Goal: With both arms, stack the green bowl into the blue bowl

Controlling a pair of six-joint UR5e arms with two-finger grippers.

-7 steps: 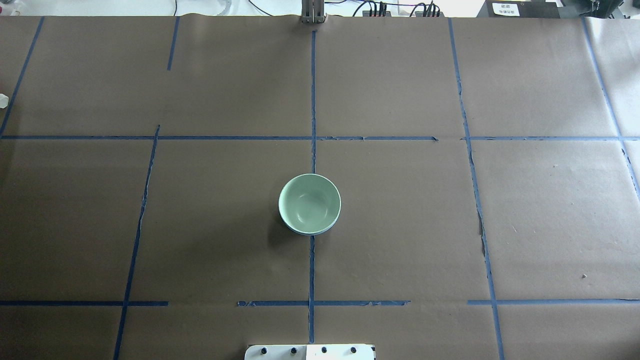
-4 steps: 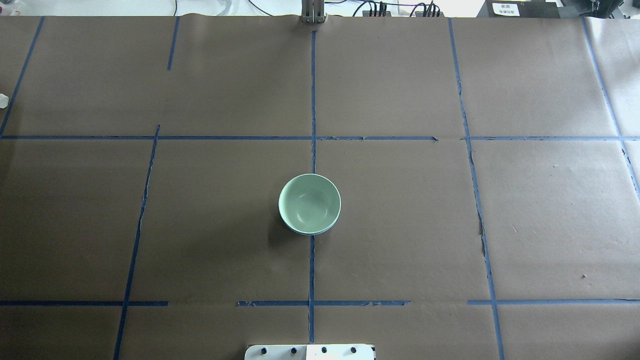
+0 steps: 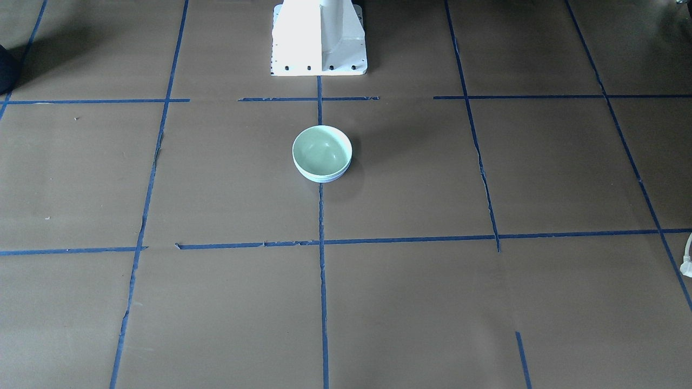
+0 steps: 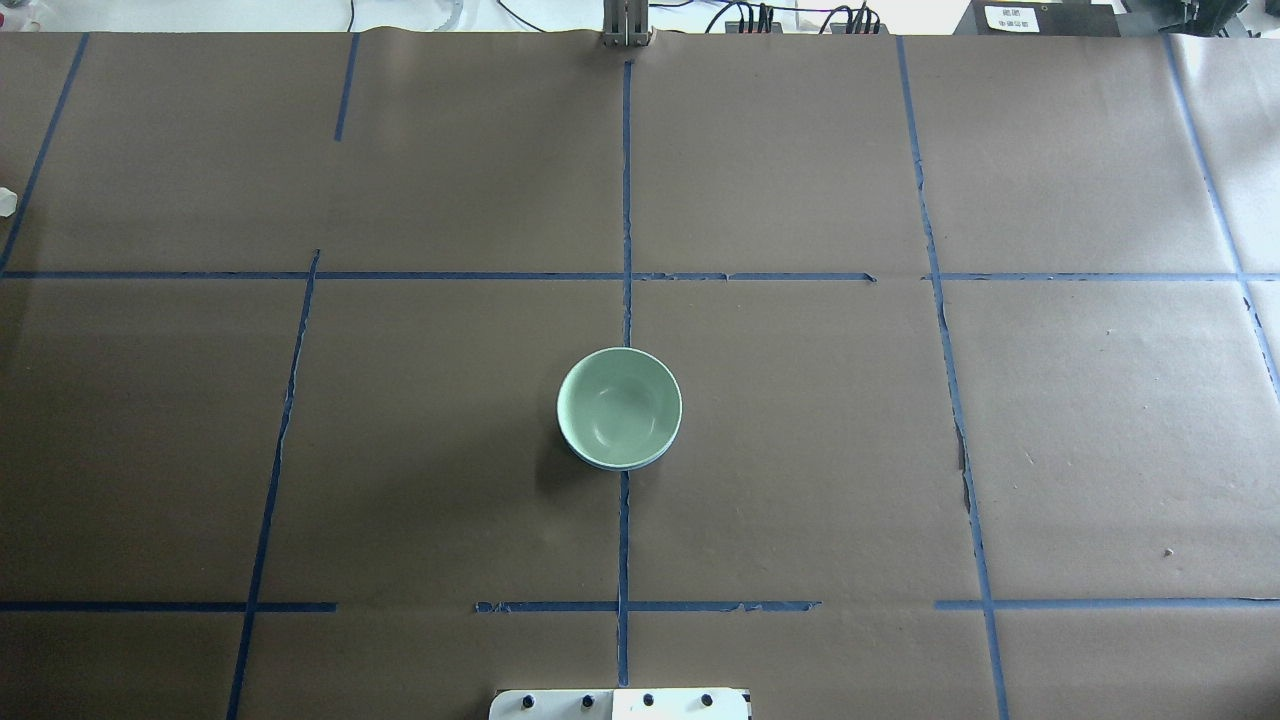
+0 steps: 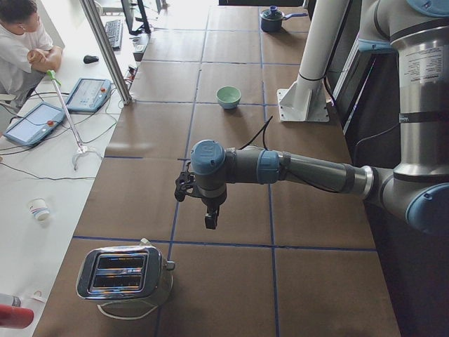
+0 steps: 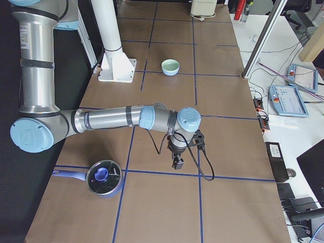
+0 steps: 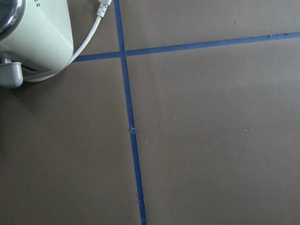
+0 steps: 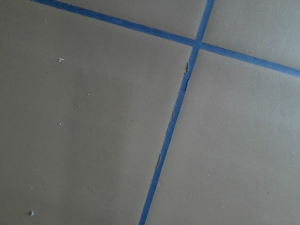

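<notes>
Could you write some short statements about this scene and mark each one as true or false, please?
1. The green bowl sits inside the blue bowl. True.
2. One pincer grips the green bowl. False: the left pincer and the right pincer hang at opposite ends of the table, far from the bowls.
3. A toaster stands at the left pincer's end. True.
4. The pot near the right pincer is uncovered. False: a lid lies on it.

- Our left arm (image 5: 309,172) reaches out level; the left gripper (image 5: 210,222) points straight down.
- Our right arm (image 6: 111,119) lies level too, with the right gripper (image 6: 177,163) pointing down.
</notes>
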